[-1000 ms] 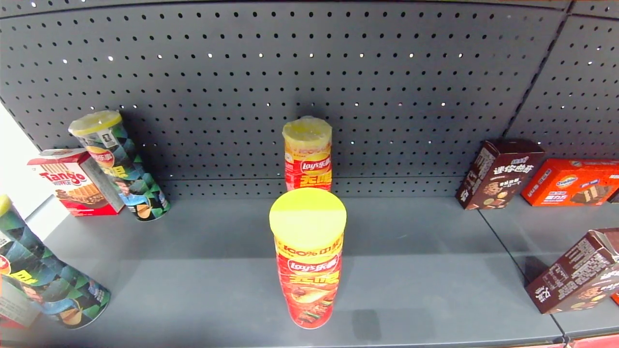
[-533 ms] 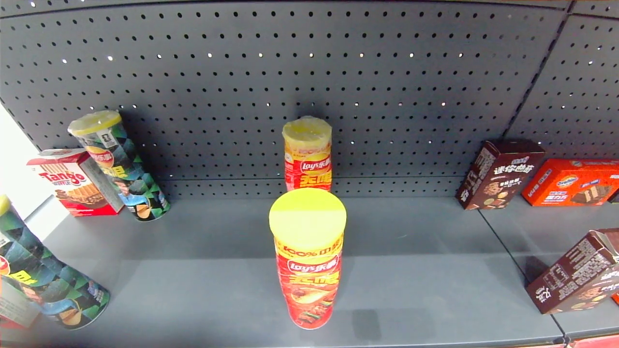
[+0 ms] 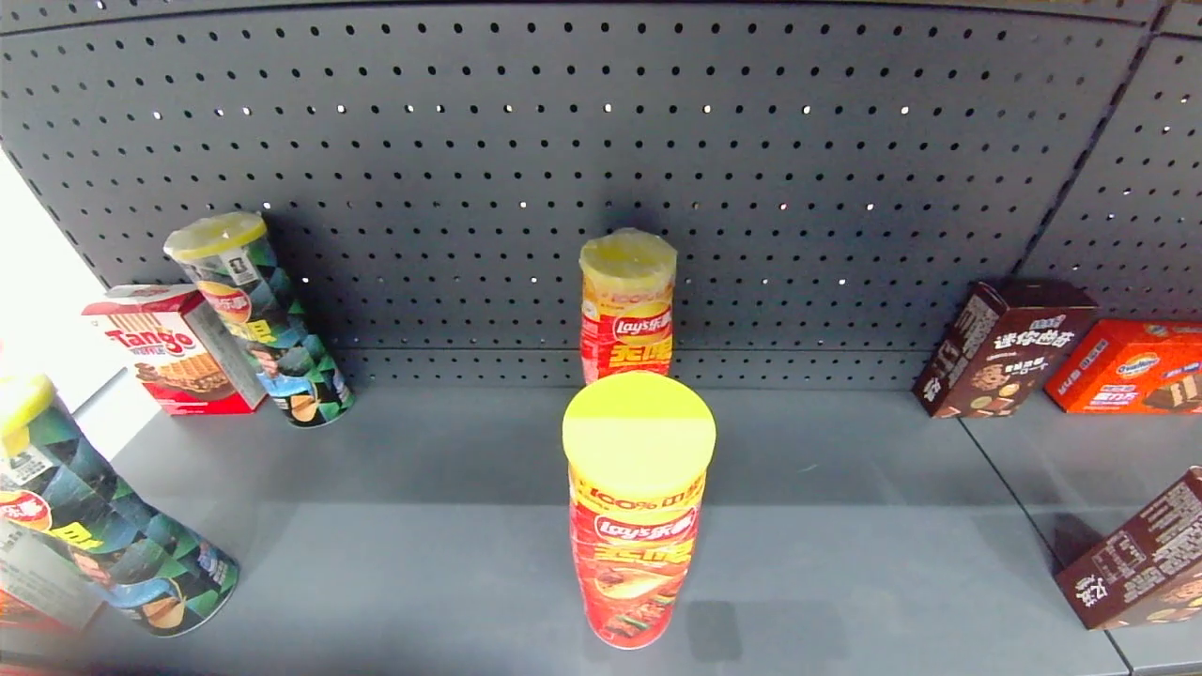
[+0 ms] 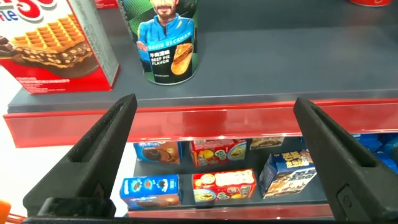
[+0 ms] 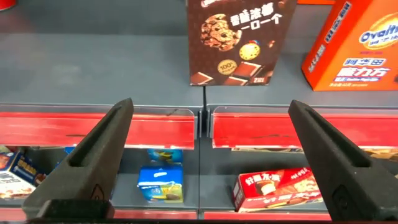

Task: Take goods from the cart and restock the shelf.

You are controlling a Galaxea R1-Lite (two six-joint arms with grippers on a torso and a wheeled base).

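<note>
Facing the shelf (image 3: 845, 563), both arms sit low before its red lip (image 4: 199, 124). The left gripper (image 4: 214, 102) has its jaws wide and empty, opposite a green can (image 4: 166, 37) and a wafer box (image 4: 56, 43). The right gripper (image 5: 211, 104) also has its jaws wide and empty, opposite a brown box (image 5: 239, 37) and an orange box (image 5: 360, 46). On the shelf the front can (image 3: 639, 507), red with a yellow lid, stands upright near the front edge, directly before the rear can (image 3: 627, 305), which is set against the back panel (image 3: 563, 122). The two form one row from front to back, probably so that like goods share a lane and labels face outward. Green cans and wafer boxes keep to the left and brown and orange boxes to the right, with bare shelf on either side of the red row. With nothing held, the next step is judged to be fetching from the cart.
</note>
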